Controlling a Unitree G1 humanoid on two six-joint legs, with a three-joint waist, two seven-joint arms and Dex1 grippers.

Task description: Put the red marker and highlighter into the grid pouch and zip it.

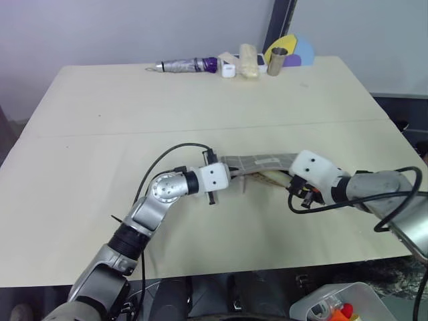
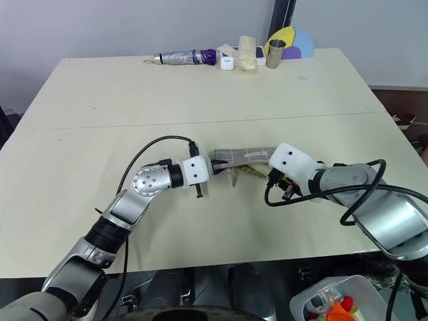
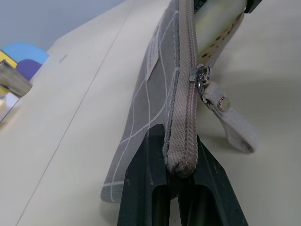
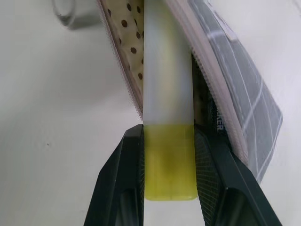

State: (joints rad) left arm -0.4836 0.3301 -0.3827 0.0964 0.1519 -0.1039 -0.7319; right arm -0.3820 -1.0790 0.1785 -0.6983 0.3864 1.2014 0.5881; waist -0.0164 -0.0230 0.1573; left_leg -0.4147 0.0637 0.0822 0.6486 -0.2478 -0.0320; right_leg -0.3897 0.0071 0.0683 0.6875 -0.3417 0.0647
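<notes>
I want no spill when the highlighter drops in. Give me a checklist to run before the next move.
1. Left tool clamps the grid pouch end: ok.
2. Right tool grips the highlighter by its yellow cap: ok.
3. Highlighter tip inside the pouch mouth: ok.
4. Zipper pull back from the open part: ok.
5. Red marker already inside: cannot tell.
</notes>
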